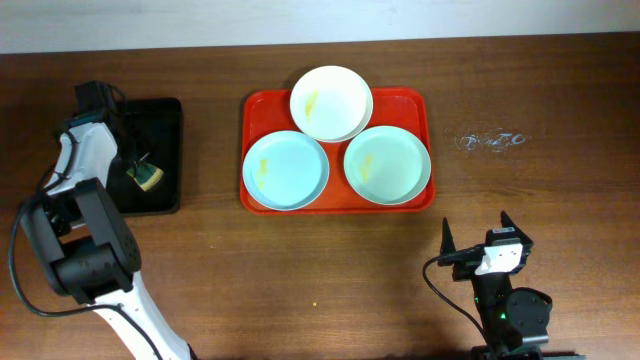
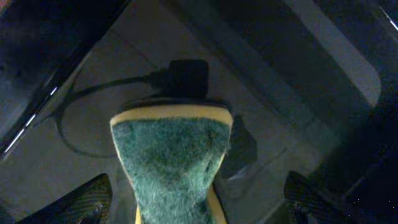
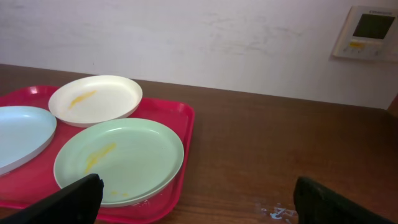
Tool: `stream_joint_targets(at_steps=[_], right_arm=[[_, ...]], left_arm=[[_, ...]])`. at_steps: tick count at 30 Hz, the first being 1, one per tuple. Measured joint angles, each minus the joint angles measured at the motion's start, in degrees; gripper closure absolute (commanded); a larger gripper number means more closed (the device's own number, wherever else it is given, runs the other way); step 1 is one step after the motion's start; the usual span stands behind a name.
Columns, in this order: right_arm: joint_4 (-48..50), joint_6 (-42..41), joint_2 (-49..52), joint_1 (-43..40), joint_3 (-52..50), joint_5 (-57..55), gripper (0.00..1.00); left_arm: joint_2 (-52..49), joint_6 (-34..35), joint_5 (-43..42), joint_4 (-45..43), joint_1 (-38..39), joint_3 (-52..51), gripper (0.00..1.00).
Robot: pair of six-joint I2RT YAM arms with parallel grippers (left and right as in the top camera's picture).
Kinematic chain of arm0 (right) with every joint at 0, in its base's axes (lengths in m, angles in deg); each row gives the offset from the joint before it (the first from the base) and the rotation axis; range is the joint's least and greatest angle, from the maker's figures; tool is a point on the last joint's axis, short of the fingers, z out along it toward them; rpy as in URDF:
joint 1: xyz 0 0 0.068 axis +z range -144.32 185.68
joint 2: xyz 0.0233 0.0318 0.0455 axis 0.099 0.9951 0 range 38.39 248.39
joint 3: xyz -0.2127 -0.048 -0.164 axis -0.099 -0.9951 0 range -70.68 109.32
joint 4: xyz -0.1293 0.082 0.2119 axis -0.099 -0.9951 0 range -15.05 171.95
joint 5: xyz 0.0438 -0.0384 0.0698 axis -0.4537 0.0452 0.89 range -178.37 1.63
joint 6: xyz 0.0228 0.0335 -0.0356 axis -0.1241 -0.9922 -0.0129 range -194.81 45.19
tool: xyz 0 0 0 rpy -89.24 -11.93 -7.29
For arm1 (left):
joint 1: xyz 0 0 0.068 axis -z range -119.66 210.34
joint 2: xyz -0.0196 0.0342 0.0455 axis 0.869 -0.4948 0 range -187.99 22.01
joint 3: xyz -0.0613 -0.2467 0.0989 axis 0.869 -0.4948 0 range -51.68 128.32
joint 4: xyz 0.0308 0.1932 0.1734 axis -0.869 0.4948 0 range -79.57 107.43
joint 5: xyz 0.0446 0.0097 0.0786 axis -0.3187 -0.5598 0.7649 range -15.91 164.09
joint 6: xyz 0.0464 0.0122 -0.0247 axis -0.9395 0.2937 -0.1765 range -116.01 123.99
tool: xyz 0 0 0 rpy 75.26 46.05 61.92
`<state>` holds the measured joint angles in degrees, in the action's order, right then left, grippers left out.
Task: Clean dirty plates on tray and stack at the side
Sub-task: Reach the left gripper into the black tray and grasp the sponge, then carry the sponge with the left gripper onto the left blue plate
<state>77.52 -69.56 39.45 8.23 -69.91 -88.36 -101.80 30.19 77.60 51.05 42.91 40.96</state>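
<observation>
The red tray (image 1: 427, 110) lies mid-table with three plates. A white plate (image 1: 331, 102) is at the back, a pale blue plate (image 1: 286, 171) front left and a pale mint plate (image 1: 387, 166) front right. All bear yellow smears. In the right wrist view the white plate (image 3: 96, 99), mint plate (image 3: 118, 160), blue plate (image 3: 18, 134) and tray (image 3: 177, 121) show. My right gripper (image 1: 480, 250) (image 3: 199, 208) is open and empty, on the near side of the tray. My left gripper (image 1: 138, 165) (image 2: 196, 190) is open, its fingers either side of a green-and-yellow sponge (image 2: 171, 162), not touching it.
The sponge (image 1: 149, 178) lies on a smaller black tray (image 1: 160, 120) at the table's left. White scuff marks (image 1: 490, 141) are on the wood right of the red tray. A wall with a control panel (image 3: 367, 31) stands behind the table.
</observation>
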Motion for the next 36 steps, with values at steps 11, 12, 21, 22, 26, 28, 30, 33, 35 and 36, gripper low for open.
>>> stream_joint_targets(at_steps=[11, 12, 21, 22, 26, 28, 30, 33, 35, 36], right_arm=[[0.0, 0.0, 0.0, 0.0, 0.0, 0.0, 0.01], [0.0, 0.0, 0.0, 0.0, 0.0, 0.0, 0.01], [0.0, 0.0, 0.0, 0.0, 0.0, 0.0, 0.01], [0.0, 0.0, 0.0, 0.0, 0.0, 0.0, 0.01], [0.0, 0.0, 0.0, 0.0, 0.0, 0.0, 0.01], [0.0, 0.0, 0.0, 0.0, 0.0, 0.0, 0.01], [0.0, 0.0, 0.0, 0.0, 0.0, 0.0, 0.01], [0.0, 0.0, 0.0, 0.0, 0.0, 0.0, 0.01], [0.0, 0.0, 0.0, 0.0, 0.0, 0.0, 0.01], [0.0, 0.0, 0.0, 0.0, 0.0, 0.0, 0.01]], left_arm=[[-2.9, 3.8, 1.4, 1.2, -1.2, 1.2, 1.00], [-2.9, 3.8, 1.3, 3.1, -1.2, 2.1, 1.00], [12.1, 3.8, 0.8, 8.7, -1.2, 9.3, 1.00], [12.3, 3.8, 0.8, 8.1, -1.2, 9.3, 1.00], [1.9, 3.1, 2.4, 3.1, -1.1, 5.7, 1.00], [-1.4, 0.4, 2.3, 4.8, -1.1, 4.3, 1.00], [0.7, -1.0, 1.9, 6.5, -1.1, 5.3, 1.00], [14.6, -1.8, 1.0, 7.1, -0.4, 7.5, 1.00], [23.5, -2.1, -0.2, 7.2, 1.7, 9.5, 1.00], [26.0, -2.2, -1.7, 8.0, 3.4, 10.1, 1.00]])
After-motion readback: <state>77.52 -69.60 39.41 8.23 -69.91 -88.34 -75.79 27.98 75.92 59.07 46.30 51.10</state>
